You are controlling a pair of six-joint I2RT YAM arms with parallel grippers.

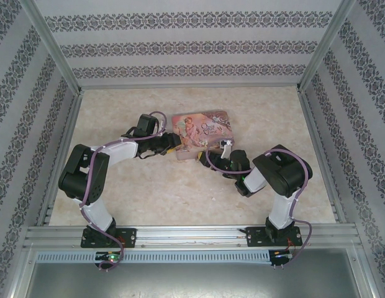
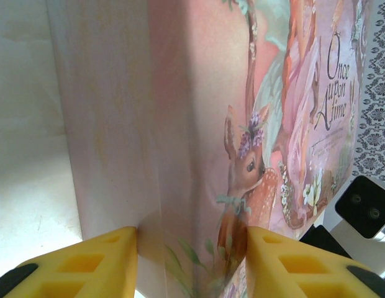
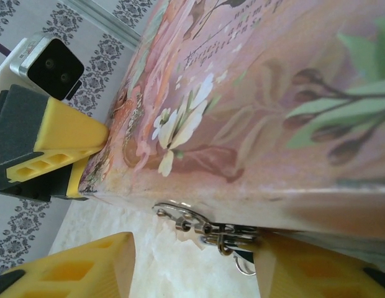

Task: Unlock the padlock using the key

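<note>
Only readable writing: "Once upon A time" in script on the lid of the pink tin point(image 2: 199, 93). The smaller print under it is too fine to read. Lid art is a fawn with flowers on its head, a figure in pink and white blossoms.

Left claw point(image 2: 191, 261): the yellow fingers point(image 2: 87, 264) are spread to about the tin's thickness. The tin's corner sits between them, but the claw is not clamped on the tin. In the right wrist view, one of those fingers sits against the tin's corner.

Right claw point(image 3: 195, 270): wide, gripping nothing. Its fingers straddle silver hardware on the tin's edge, a hasp point(image 3: 180, 217) plus small rings. The right-hand finger is at the tin's edge; I can't tell if it touches.

Padlock point(image 3: 244, 267): only a thin silver loop shows. It hangs just below the hasp, between the right claw's fingers and nearer the right-hand one. The body can't be made out.

Top view: the tin is on the beige marbled worktop point(image 1: 149, 198), left claw at its near-left corner, right claw at its near edge.
</note>
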